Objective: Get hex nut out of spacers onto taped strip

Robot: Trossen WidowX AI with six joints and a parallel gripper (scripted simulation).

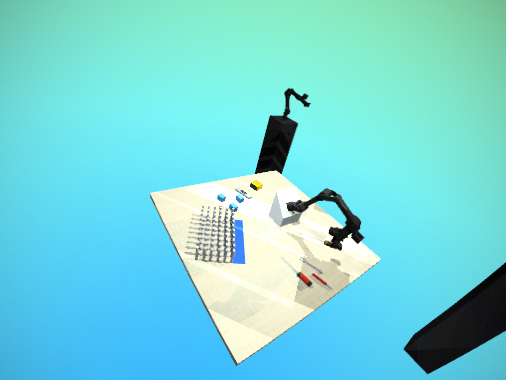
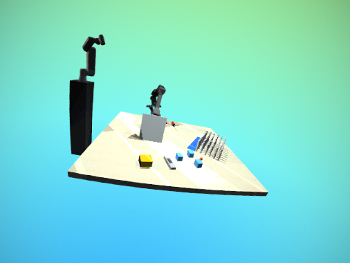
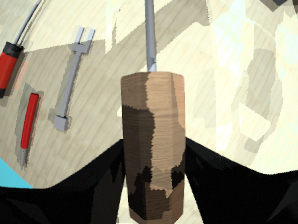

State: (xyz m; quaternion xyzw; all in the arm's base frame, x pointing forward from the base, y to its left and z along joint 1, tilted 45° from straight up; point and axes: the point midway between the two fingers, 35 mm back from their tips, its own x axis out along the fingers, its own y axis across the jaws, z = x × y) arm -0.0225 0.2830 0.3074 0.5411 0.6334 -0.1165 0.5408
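My gripper [image 1: 328, 243] [image 3: 153, 143] is shut on the wooden handle [image 3: 154, 105] of a tool with a straight grey metal shaft [image 3: 150, 30]. The handle lies between both fingers in the wrist view; the shaft's far end is out of that view. The gripper is at the table's right side in the top view, away from the spacers. The metal spacers [image 1: 214, 235] [image 2: 212, 145] stand in rows. The blue taped strip [image 1: 240, 245] [image 2: 194, 143] lies along their front. The hex nut cannot be made out.
A red-and-black screwdriver [image 1: 304, 279] [image 3: 7, 70], a grey forked tool [image 3: 70, 82] and a thin red tool [image 1: 319, 279] [image 3: 30, 120] lie near the gripper. A grey wedge block [image 2: 153, 128], blue cubes [image 1: 221, 197] [image 2: 179, 156] and a yellow block [image 1: 256, 185] [image 2: 145, 160] stand on the table.
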